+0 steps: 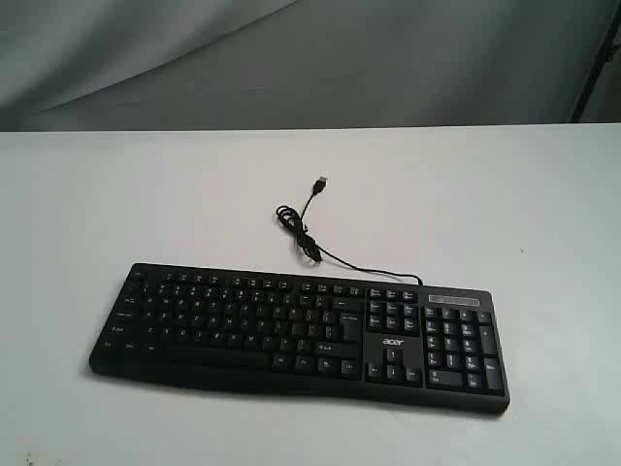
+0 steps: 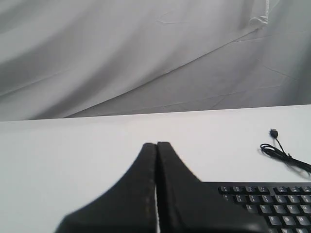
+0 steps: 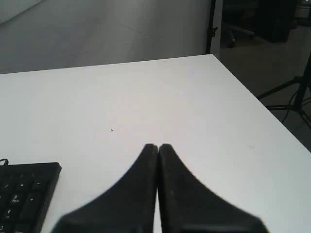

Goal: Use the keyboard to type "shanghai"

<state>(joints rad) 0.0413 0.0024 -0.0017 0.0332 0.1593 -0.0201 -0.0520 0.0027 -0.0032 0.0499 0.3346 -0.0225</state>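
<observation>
The black keyboard [image 1: 301, 330] lies flat on the white table [image 1: 116, 204], its number pad to the right and its thin USB cable [image 1: 309, 233] coiled behind it, plug unconnected. Neither gripper shows in the exterior view. In the left wrist view my left gripper [image 2: 157, 144] is shut with nothing in it, and the keyboard's corner [image 2: 267, 204] lies beside it with the cable [image 2: 282, 153] beyond. The right wrist view has my right gripper [image 3: 157, 145] shut and empty over bare table, a keyboard corner [image 3: 24, 194] off to one side.
A grey cloth backdrop [image 1: 291, 58] hangs behind the table. The table's far corner and side edge [image 3: 243, 82] show in the right wrist view, with a dark floor and a tripod leg [image 3: 286, 92] beyond them.
</observation>
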